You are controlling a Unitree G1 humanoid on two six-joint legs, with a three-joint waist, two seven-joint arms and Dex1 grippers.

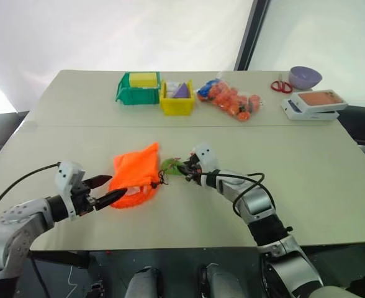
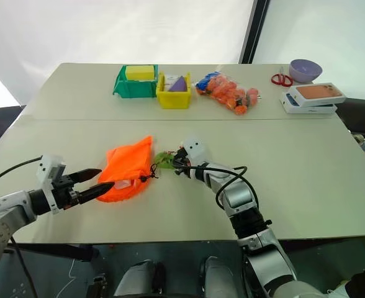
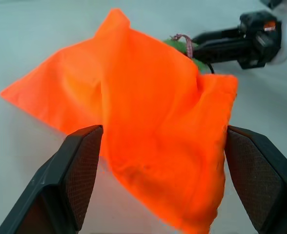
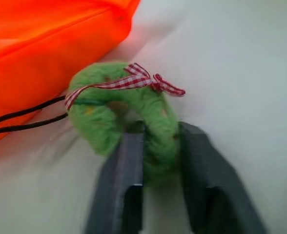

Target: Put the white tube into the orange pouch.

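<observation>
Silver-grey jointed arms, white wrist housings, black cables, black textured end effector fingers (image 3: 82,173)

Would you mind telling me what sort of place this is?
Probably a robot test setup: a plain table against white sheeting, laid with sorting bins, a purple bowl and scissors.

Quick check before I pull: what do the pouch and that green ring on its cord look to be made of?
The orange pouch looks like thin, matte woven fabric: it creases and lies limp. The green ring, pinched by the right gripper, looks like fuzzy felted wool, with a red-and-white checked ribbon tied on.
</observation>
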